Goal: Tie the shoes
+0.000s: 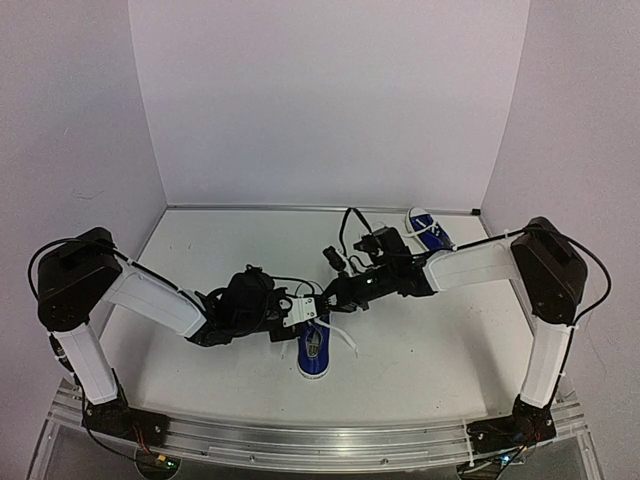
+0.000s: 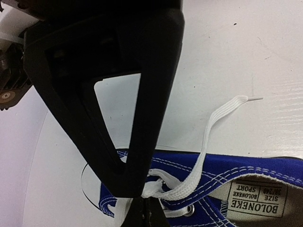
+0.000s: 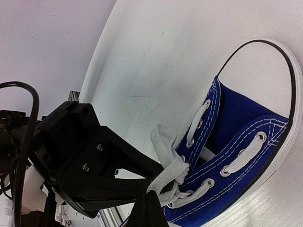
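Pinching white laces [image 2: 208,137], left gripper [image 2: 143,195] and right gripper [image 3: 150,193] are clamped over central blue sneaker [image 1: 313,352]; second sneaker [image 1: 430,230] is set well apart, by table [image 1: 440,350] far-right edge.

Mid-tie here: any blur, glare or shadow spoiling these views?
Top view: evenly lit, only soft shadows on the table. Left wrist: dark finger blocks much; shoe label is sharp. Right wrist: laces crisp, no glare.

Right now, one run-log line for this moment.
near shoe: centre, untied | left jaws: shut on lace strand | right jaws: shut on laces | far shoe: back right, untouched
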